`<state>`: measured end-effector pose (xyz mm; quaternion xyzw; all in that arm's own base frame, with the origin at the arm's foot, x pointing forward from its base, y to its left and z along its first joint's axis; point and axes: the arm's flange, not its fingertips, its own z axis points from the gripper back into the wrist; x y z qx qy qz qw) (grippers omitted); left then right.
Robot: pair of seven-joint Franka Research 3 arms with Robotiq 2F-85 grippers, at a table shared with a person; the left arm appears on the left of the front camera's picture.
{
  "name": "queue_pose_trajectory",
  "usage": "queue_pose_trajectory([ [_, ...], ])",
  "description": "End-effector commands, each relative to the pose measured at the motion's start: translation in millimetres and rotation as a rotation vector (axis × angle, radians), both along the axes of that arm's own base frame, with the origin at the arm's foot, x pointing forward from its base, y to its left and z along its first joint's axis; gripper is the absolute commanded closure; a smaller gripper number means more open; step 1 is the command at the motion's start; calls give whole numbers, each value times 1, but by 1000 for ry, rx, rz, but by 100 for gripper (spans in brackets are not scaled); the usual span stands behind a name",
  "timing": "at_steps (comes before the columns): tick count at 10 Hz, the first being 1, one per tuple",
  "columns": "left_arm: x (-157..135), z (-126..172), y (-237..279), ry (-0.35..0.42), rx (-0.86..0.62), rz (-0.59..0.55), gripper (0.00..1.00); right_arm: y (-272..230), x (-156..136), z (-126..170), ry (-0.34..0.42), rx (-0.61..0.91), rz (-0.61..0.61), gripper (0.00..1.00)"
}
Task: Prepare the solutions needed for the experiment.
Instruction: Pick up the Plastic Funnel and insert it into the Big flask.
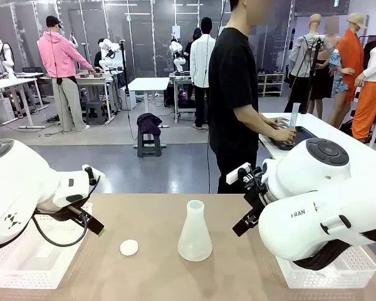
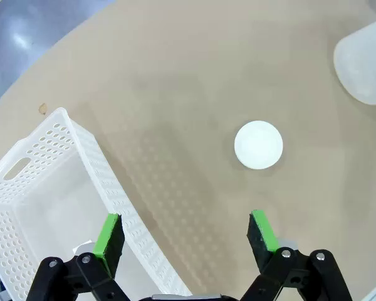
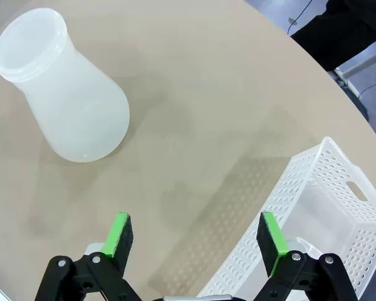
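The left claw hangs spread wide and empty above the worktop, its green pads straddling bare surface, with the rim of a white perforated basket just beside one pad. A little farther out from it lies a small white round cap, flat on the worktop and apart from everything else. The right claw is likewise wide and holds nothing; a second white perforated basket sits beside it at the robot's right. Out ahead of that claw, near the middle of the worktop between the two arms, the frosted conical flask stands upright with its mouth uncovered, well apart from both claws and near the cap. Whether anything is in it I cannot tell through the frosted wall. Beyond the far edge a person stands turned toward another table, hands busy there. By my reading the task is at or near its start: neither claw has hold of anything, the flask is untouched and open, and no other vessel is on the worktop. Reaching for the flask or the cap, and any pouring or closing, appears to lie ahead.
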<state>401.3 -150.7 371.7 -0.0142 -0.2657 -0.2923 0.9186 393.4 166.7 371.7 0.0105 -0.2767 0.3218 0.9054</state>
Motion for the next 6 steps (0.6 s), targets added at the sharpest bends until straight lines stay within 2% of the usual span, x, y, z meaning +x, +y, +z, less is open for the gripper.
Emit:
queue_pose_trajectory([
  [1, 0, 0, 0, 0, 0, 0, 0, 0, 0, 0, 0, 0, 0, 0],
  [6, 0, 0, 0, 0, 0, 0, 0, 0, 0, 0, 0, 0, 0, 0],
])
